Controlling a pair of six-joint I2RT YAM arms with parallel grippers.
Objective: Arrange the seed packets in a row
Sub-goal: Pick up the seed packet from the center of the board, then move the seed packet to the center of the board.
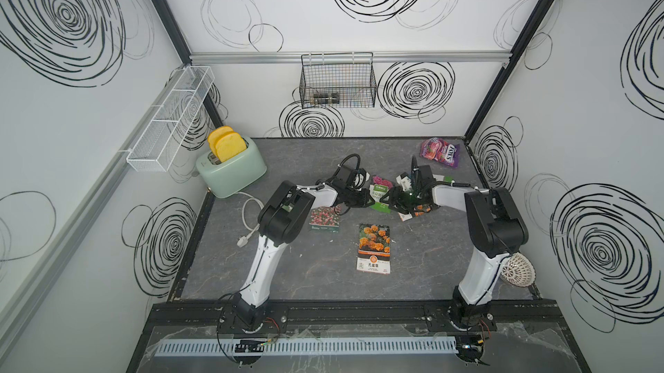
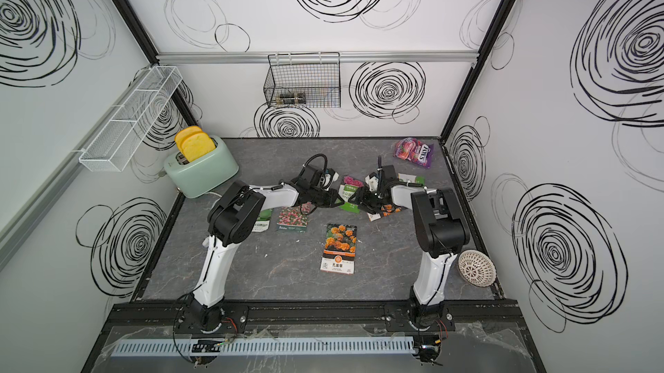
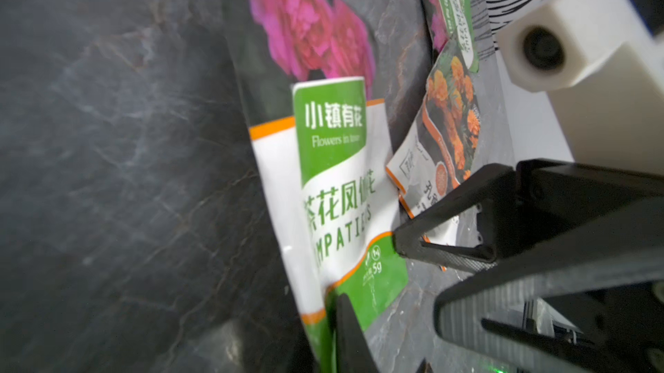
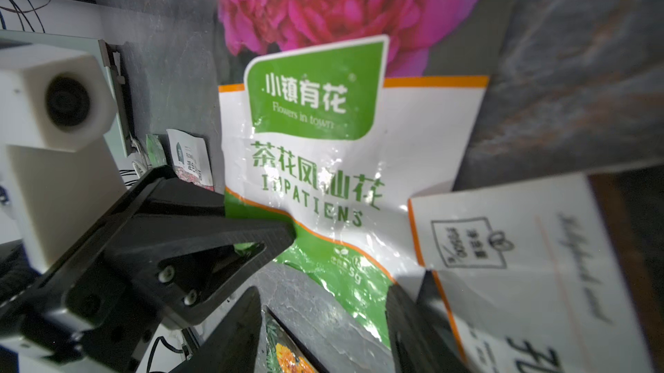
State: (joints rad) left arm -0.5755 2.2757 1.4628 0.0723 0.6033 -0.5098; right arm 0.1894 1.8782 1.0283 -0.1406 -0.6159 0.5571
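Grey marble tabletop point(image 1: 305, 274) — left end effector point(image 4: 280, 238) pinches impatiens packet point(image 4: 323, 159), right end effector point(image 4: 323, 292) gapes.

Pink-flowered green-and-white packet point(image 4: 323, 173) (orange stripes).

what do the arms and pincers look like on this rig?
Left arm and right arm match: white shell links, bulky black joint housings, black cables looping at the wrists. Left pincer and right pincer are black, with triangular open-frame fingers, screw heads showing, and a white camera block on each wrist. No readable markings.
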